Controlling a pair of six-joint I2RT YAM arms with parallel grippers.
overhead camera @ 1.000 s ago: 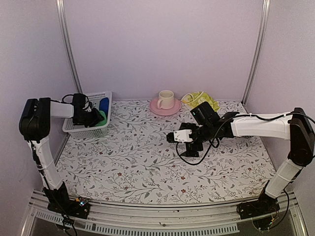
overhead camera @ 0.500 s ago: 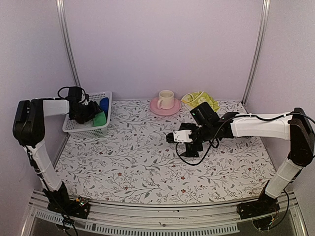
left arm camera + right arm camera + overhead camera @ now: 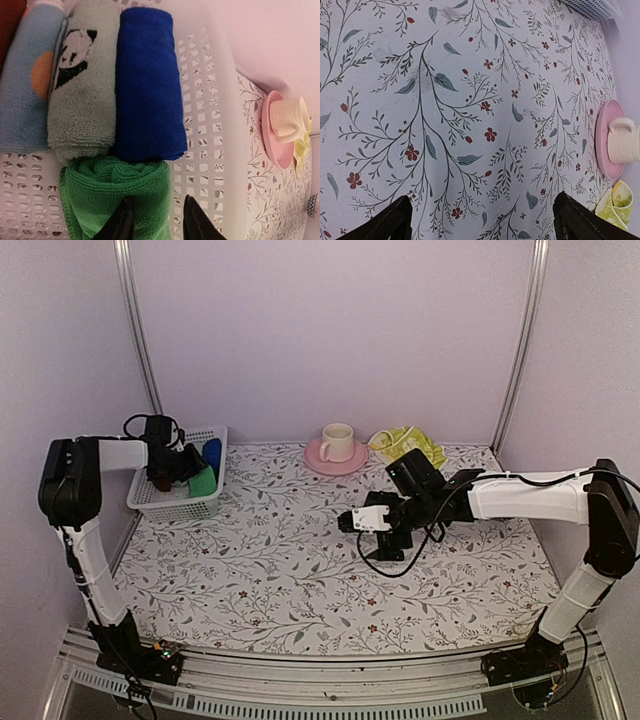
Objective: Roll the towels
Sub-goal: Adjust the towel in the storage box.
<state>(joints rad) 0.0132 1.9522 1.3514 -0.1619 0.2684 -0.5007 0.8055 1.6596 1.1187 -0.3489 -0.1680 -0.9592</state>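
Observation:
A bright green towel (image 3: 117, 200), rolled, lies in the white basket (image 3: 170, 502) at the far left; from above the green towel (image 3: 203, 482) sits at the basket's near right corner. My left gripper (image 3: 157, 222) hovers over the roll's right edge, jaws partly open; one finger overlaps the towel and the other stands off it, over the basket wall. The pale yellow towel (image 3: 408, 443) lies crumpled at the back, right of the saucer, and the yellow towel (image 3: 615, 205) shows as a corner in the right wrist view. My right gripper (image 3: 362, 535) is wide open and empty over the table's middle.
The basket also holds a deep blue roll (image 3: 147, 80), a grey-green panda roll (image 3: 82, 85), a pale blue roll (image 3: 27, 80) and a dark red one (image 3: 10, 15). A cream cup on a pink saucer (image 3: 336, 445) stands at the back. A black cable loops under the right arm.
My left gripper has risen a little over the green roll in the basket; its jaws narrowed a little. The right arm has stayed still.

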